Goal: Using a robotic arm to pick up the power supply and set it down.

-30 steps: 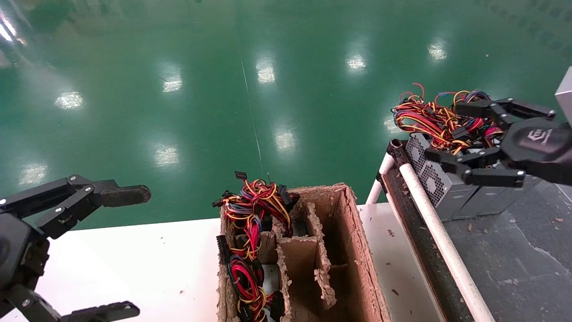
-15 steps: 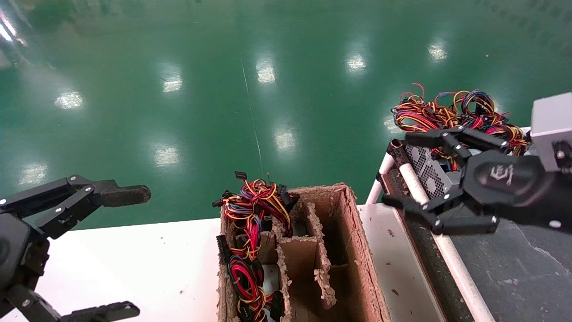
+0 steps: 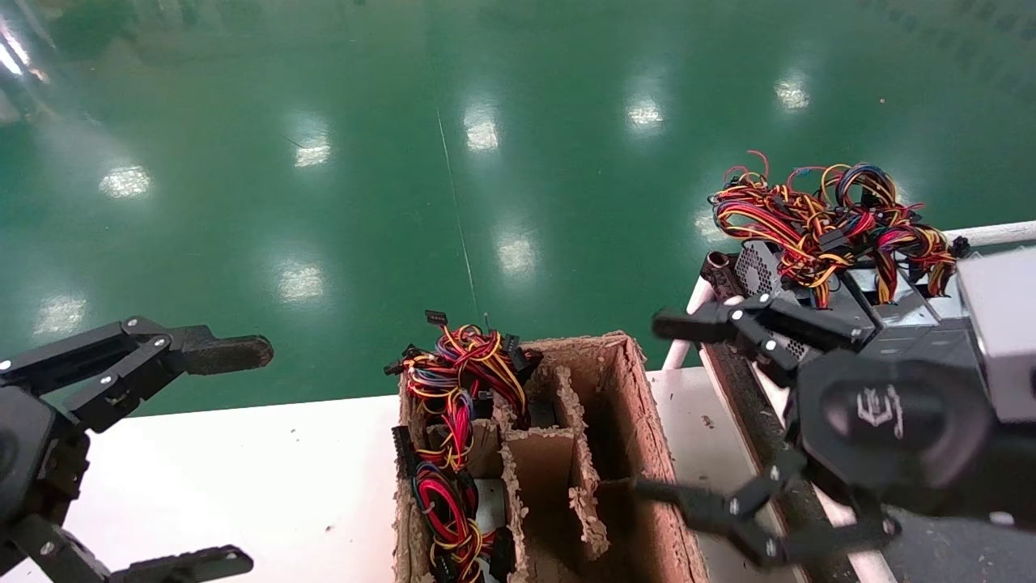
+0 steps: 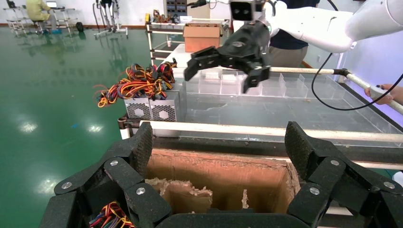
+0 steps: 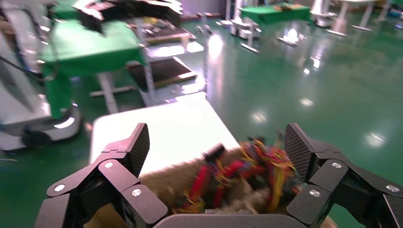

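My right gripper (image 3: 688, 421) hangs wide open and empty between the divided cardboard box (image 3: 639, 421) and the power supply (image 3: 890, 304), whose wires (image 3: 825, 214) point away from me. My left gripper (image 3: 218, 453) is parked open.

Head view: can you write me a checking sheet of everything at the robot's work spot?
Surface: white table with a railed bench on its right.
Job's things: power supply sits in the carton, left compartments, wires up, not held.
Clutter: cardboard crumbs on the table.
Grippers: right pincer open and empty above the carton's right edge; left pincer open, parked over the table's left.
Cables: wire tangle on top of the mesh-sided boxes.
Surroundings: shiny green floor.
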Action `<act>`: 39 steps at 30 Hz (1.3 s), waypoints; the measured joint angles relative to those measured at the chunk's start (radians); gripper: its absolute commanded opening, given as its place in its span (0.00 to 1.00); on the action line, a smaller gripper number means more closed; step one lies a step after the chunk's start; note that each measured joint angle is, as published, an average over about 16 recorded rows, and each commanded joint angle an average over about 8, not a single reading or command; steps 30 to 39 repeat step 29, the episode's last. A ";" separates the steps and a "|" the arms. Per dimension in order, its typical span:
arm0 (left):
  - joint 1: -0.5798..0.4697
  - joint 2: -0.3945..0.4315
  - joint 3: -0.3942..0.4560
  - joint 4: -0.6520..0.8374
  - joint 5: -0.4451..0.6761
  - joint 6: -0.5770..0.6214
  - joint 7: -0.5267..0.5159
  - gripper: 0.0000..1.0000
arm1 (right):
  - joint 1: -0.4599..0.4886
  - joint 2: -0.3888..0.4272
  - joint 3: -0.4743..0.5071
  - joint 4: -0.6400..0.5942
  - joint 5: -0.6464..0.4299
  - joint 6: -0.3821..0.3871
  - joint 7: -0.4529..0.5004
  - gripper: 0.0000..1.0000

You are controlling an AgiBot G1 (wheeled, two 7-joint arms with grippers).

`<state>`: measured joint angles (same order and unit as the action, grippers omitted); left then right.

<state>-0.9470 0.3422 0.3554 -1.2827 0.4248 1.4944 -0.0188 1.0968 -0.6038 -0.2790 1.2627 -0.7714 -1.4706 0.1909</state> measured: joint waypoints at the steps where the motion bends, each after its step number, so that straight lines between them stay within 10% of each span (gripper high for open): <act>1: 0.000 0.000 0.000 0.000 0.000 0.000 0.000 1.00 | -0.005 -0.002 0.000 0.005 0.009 -0.005 -0.001 1.00; 39: 0.000 0.000 0.000 0.000 0.000 0.000 0.000 1.00 | -0.026 -0.009 0.000 0.024 0.047 -0.028 -0.004 1.00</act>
